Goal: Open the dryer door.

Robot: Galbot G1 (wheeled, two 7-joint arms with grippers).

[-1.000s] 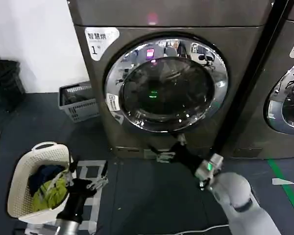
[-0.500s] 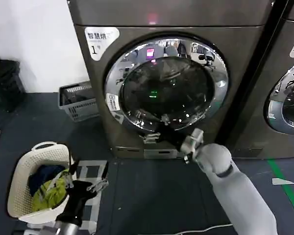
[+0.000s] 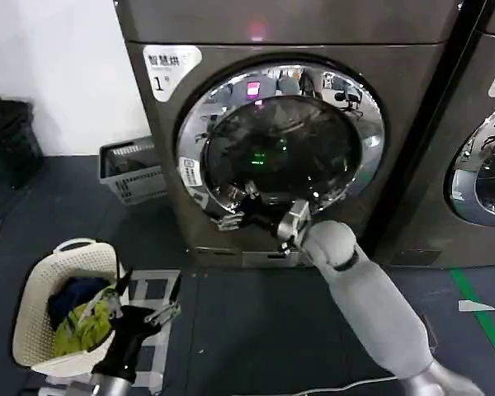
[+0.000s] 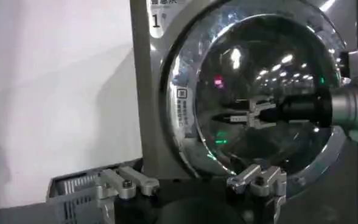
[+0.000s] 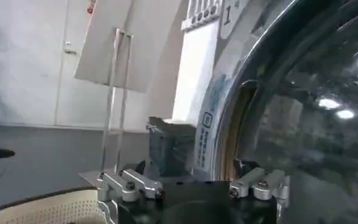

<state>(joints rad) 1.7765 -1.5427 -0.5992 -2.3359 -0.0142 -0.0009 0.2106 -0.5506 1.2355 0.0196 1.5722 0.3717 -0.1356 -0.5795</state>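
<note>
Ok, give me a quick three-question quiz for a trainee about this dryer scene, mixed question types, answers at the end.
1. True or false: the dryer door is shut against the machine.
2. Which pincer is up at the door's lower chrome ring? A) left pincer B) right pincer
3. Fill in: the left pincer sits low beside the white ____ holding clothes.

Key: 1 true; 2 B; 3 laundry basket.
</note>
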